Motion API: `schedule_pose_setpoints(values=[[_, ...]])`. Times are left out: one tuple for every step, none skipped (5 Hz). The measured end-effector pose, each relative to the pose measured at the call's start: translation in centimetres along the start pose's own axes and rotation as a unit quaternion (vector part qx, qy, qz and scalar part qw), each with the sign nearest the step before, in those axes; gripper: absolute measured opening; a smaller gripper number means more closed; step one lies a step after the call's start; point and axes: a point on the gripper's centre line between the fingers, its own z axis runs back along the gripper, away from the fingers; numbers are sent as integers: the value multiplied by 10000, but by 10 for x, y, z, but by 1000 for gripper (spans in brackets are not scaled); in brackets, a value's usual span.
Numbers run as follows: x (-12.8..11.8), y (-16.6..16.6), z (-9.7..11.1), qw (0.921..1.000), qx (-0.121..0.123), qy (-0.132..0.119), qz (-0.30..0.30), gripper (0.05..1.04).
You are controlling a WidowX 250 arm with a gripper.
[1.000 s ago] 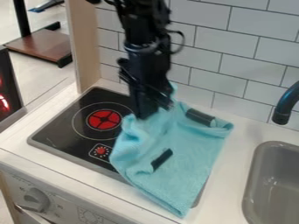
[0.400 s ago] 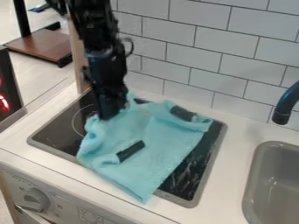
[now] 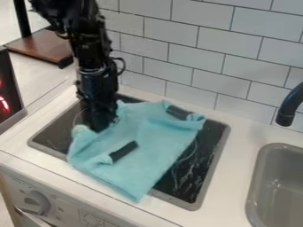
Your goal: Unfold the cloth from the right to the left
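My gripper [image 3: 99,126] touches the left part of the blue cloth [image 3: 151,144]. I can't tell if it is open or closed. The cloth lies wrinkly on the stove top [image 3: 192,166], one corner over its front edge.

The camera looks from above the front edge of the counter [image 3: 237,155], down at a steep slant, and it faces toward the tiled wall [image 3: 228,57] along the back edge. It is quite near: the whole outline of the stove [image 3: 198,162] fits inside, but the sink [image 3: 260,177] is cut by the right border. At lower left, the view takes in the front panel with its knob [image 3: 37,203]; at upper left, some floor [image 3: 35,84] past the counter's left end.
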Motion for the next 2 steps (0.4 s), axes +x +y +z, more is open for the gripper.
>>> schedule_pose_setpoints(values=[[-4, 5, 0, 10000, 59, 25, 30, 272], [-5, 5, 1, 10000, 22, 65, 5, 555]])
